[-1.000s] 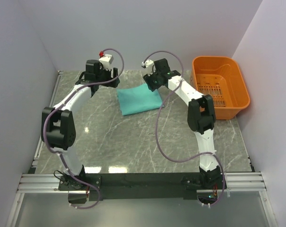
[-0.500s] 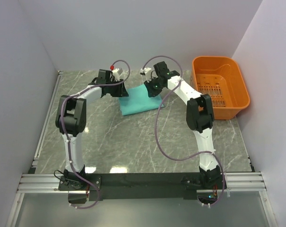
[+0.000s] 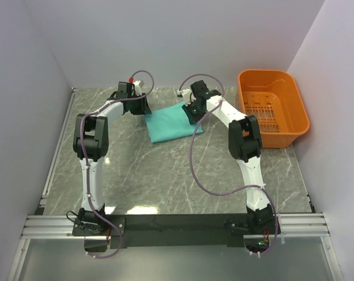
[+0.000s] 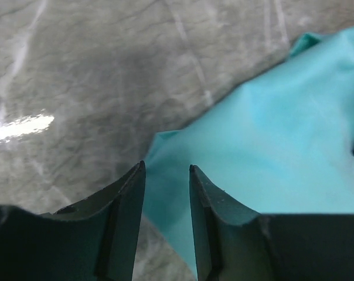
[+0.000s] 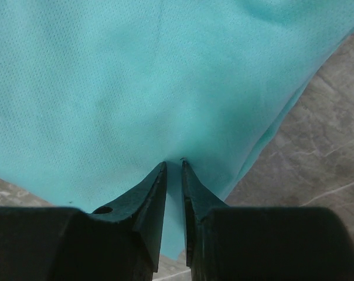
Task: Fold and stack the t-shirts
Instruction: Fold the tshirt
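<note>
— What's changed over the last second?

— Both of my claws have dropped onto the t-shirt (image 3: pixel 171 124), and both have narrowed. A second ago my left elbow stood out towards the side wall with the claw held above the cloth. Now that arm is drawn in and stretched long and low across the table (image 3: pixel 153 170).

— Where is the shirt?

— It lies as a folded rectangle at the far middle of the table, much where it was, well apart from the orange basket (image 3: pixel 282 139).

— Do you have hold of it?

— On the right, I judge not. My right claw (image 5: pixel 174 163) is pressed almost together on the cloth towards the near right corner, but the fabric lies flat at the tips, so it does not look like a pinch. My left claw (image 4: pixel 167 168) sits at the far left corner with a clear gap between its jaws. The cloth's corner runs into that gap, but I cannot tell whether it is gripped.

— And the right arm's pose?

— Its elbow is raised beside the basket, and its forearm slants inward and down to the shirt.

— What does that mean for the job?

— I'd say it sets up another fold. I see nothing to stack yet.
</note>
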Motion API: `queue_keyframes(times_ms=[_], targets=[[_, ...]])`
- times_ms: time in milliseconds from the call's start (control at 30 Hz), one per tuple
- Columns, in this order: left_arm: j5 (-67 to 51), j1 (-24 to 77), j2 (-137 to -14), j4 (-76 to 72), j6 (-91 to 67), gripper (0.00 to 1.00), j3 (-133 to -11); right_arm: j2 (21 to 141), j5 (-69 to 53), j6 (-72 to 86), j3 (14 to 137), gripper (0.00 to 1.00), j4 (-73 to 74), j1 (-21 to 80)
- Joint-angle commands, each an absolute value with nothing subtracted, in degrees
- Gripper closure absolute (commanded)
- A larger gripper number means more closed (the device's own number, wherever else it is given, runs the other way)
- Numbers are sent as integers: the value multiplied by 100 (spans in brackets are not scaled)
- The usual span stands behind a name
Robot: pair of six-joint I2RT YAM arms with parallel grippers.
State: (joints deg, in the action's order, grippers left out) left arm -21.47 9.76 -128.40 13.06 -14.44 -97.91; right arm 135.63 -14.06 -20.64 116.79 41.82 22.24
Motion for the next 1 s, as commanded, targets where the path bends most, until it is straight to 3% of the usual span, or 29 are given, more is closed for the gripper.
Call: queue_keyframes(times_ms=[0, 200, 433, 733, 967], targets=[[-1986, 897, -13051, 1626, -1345, 59, -10099, 13570, -1309, -2021, 11918, 76, 4333, 2180], [-2101, 826, -12622, 1337, -1117, 56, -9897, 13132, -1906, -1794, 11839, 79, 4009, 2083], [-1968, 826, -11121, 1038, -870, 44, -9379, 12840, -2646, -750, 11847, 82, 3077, 1995], [-3269, 1036, -10178, 686, -1300, 47, -7920, 13781, -1917, 641, 12955, 83, 2734, 1986], [-3410, 1529, -10704, 765, -1468, 48, -7796, 14176, -1126, 642, 13499, 84, 2847, 1995]])
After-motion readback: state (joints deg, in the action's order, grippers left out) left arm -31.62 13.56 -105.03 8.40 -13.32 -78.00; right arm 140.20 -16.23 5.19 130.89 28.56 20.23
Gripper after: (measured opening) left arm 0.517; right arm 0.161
